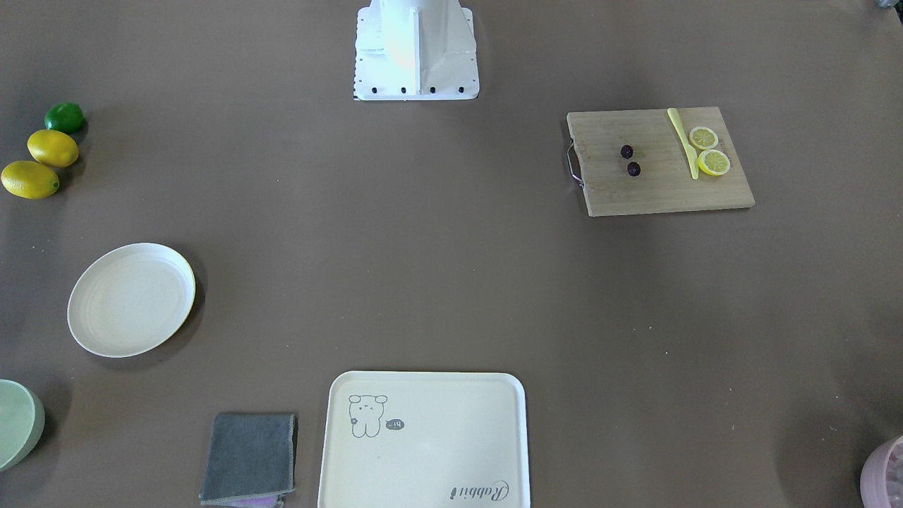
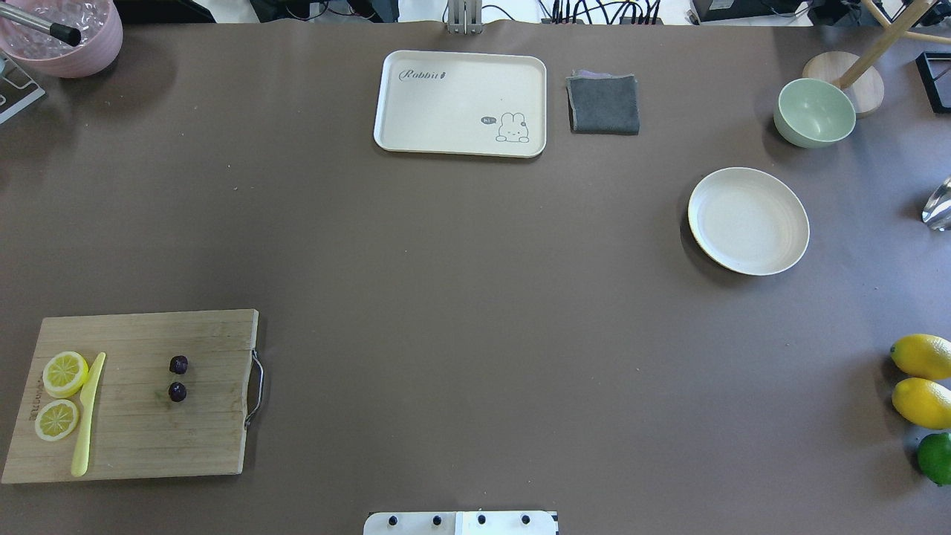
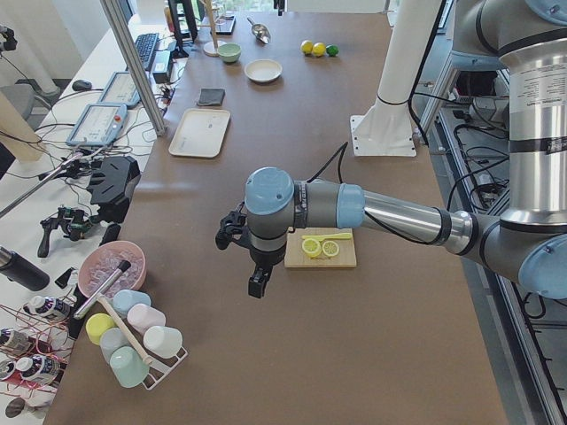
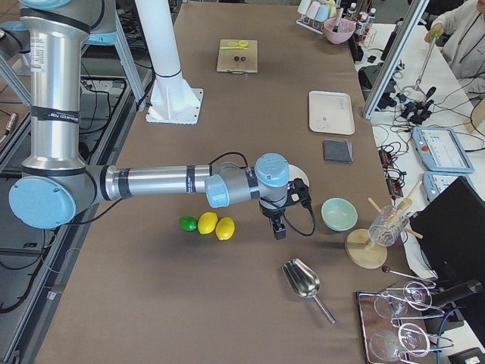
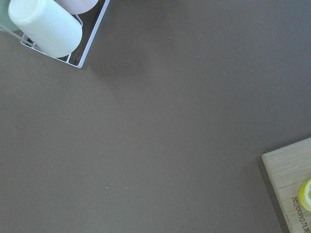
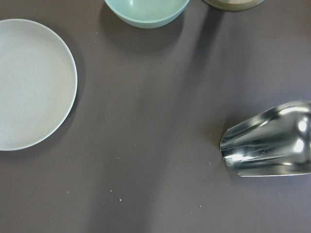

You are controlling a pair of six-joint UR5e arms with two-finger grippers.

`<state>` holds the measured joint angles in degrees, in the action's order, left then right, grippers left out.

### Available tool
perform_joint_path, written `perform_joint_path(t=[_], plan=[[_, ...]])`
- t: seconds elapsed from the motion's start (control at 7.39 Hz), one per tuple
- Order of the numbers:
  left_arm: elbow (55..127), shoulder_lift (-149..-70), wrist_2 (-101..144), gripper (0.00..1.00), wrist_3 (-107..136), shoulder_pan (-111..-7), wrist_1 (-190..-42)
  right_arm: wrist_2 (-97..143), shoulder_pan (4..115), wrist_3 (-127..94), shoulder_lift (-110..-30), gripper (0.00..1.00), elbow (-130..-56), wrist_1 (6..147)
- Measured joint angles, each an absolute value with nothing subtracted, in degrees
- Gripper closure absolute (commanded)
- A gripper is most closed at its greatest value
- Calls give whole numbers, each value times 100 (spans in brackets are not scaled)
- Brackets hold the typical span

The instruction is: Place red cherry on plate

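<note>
The red cherry [image 1: 626, 151] [image 2: 178, 365], a pair of tiny dark maroon balls, lies on a wooden cutting board [image 1: 656, 190] [image 2: 148, 438] beside two lemon slices [image 2: 65, 373] and a yellow knife [image 2: 88, 416]. The round cream plate [image 1: 131, 299] [image 2: 748, 221] [image 6: 29, 82] sits bare far across the table. My left gripper [image 3: 257, 283] hangs over the table just beyond the board's outer end. Over the table near the plate hangs my right gripper [image 4: 279, 230]. Both grippers show only in the side views, so I cannot tell whether they are open or shut.
A cream tray with a drawing [image 2: 461, 102] and a grey cloth [image 2: 603, 104] lie at the far edge. A pale green bowl [image 2: 814, 111], two lemons [image 2: 921, 355], a lime [image 2: 936, 457] and a metal scoop [image 6: 272, 141] are near the plate. A cup rack [image 5: 48, 29] stands near the board.
</note>
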<state>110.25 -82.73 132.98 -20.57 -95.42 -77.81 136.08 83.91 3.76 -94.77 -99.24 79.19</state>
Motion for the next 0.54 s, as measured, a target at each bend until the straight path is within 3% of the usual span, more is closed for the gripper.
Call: perform_joint_path(t=[0.54], plan=[[11024, -8276, 13298, 2, -2060, -9549, -7797, 13655, 8408, 370, -9502, 0, -9947, 7937]])
